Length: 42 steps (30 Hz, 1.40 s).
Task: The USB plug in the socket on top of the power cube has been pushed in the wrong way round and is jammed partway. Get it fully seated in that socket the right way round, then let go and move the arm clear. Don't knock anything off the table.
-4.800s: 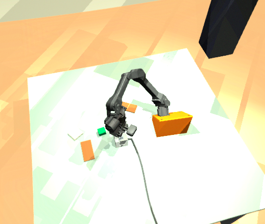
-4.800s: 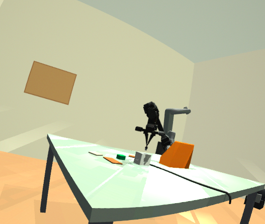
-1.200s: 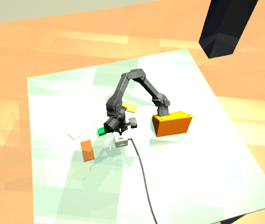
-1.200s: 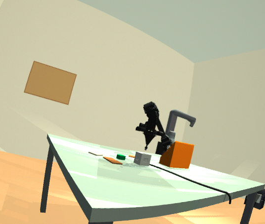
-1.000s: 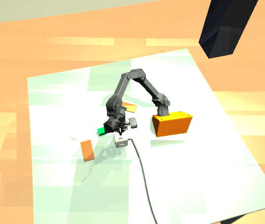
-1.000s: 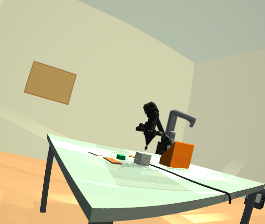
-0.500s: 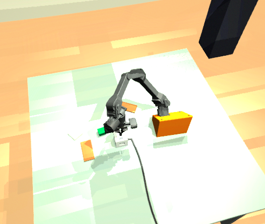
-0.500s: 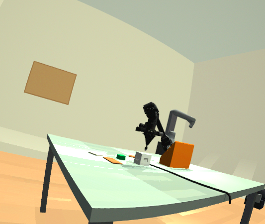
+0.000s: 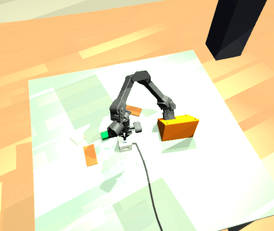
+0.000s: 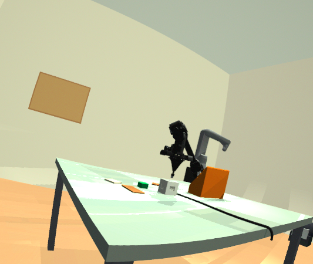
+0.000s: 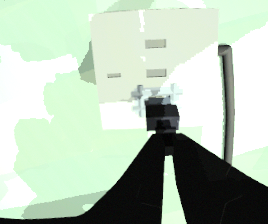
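From above, you see the arm (image 9: 126, 92) arched over from its orange base block (image 9: 179, 127), with the jaws pointing down right over the white power cube (image 9: 124, 147) on the counter (image 9: 201, 167). A grey cable (image 9: 147, 177) runs from the cube toward the near edge. A green block (image 9: 105, 135) lies just beside the cube, with an orange card (image 9: 90, 154) and a pale card (image 9: 77, 139) nearby.

From the side, you see the jaws' tip hanging just above the cube (image 10: 168, 186), not touching it.

Through the wrist camera, your jaws are clenched on the small black plug (image 11: 162, 115), which is lifted out, in front of the cube's top face (image 11: 154, 52); the sockets there look open.
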### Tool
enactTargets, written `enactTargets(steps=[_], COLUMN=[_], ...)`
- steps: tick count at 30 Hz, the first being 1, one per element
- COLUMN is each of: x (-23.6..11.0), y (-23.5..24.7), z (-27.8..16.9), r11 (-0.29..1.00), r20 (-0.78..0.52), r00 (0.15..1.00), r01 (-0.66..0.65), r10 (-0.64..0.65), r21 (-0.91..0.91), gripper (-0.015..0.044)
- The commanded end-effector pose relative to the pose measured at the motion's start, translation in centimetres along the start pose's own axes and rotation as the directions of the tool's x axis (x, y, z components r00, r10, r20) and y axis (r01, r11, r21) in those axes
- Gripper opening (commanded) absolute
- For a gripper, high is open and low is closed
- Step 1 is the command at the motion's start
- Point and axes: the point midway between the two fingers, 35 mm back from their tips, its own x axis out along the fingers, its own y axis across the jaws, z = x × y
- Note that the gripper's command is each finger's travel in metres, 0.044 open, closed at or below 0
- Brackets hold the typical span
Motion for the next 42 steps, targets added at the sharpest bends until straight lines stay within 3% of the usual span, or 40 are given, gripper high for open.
enactTargets(steps=[1, 42], x=[0.08, 0.57], y=[-0.03, -0.02], z=[-0.05, -0.24], r11=[1.000, 1.000], r20=[-0.004, -0.022], r00=[1.000, 1.000], r01=[0.002, 0.003], r10=[-0.002, -0.003], r21=[-0.004, -0.014], gripper=[0.0000, 0.0000])
